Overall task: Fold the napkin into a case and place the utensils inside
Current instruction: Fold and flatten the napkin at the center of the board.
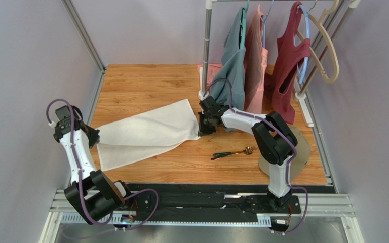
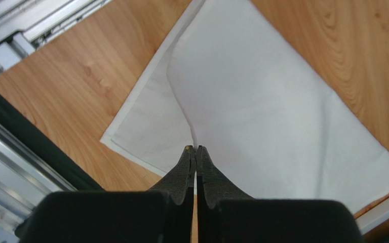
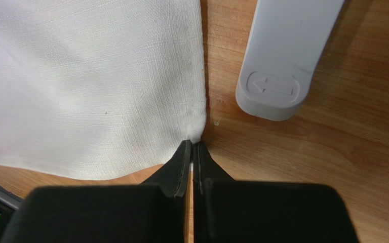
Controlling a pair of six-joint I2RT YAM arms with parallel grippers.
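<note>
Right, left gripper (image 2: 195,148): jaws pressed together, pinching the napkin (image 1: 146,132) at its left end; a crease runs from the tips out across the cloth; the wrist view shows two layers there, an upper sheet overlapping a lower one that sticks out along the near-left side; napkin is white, its upper layer held up off the table (image 1: 146,81) at the left end, a long band slanting down from the left gripper to the right gripper, with a wider flap flat at its near-left corner; right gripper (image 3: 192,143): jaws pressed together too, nipping the napkin's near-right corner, cloth puckered into the tips; cannot tell whether that corner is off the wood; rack foot (image 3: 282,55), white plastic, just right of the napkin's right edge, not touching it; utensils (image 1: 233,152) lie right of the napkin and nearer the arm bases than its right corner, apart from the cloth, flat on the table; dark handles point toward the napkin, gold heads away from it; they lie close together, cannot tell if they touch; behind the napkin's far-right corner a rack (image 1: 207,45) holds three tops (image 1: 256,61): teal, pink, maroon; a grey disc (image 1: 304,144) sits beyond the utensils from the napkin, partly hidden by the right arm.
</note>
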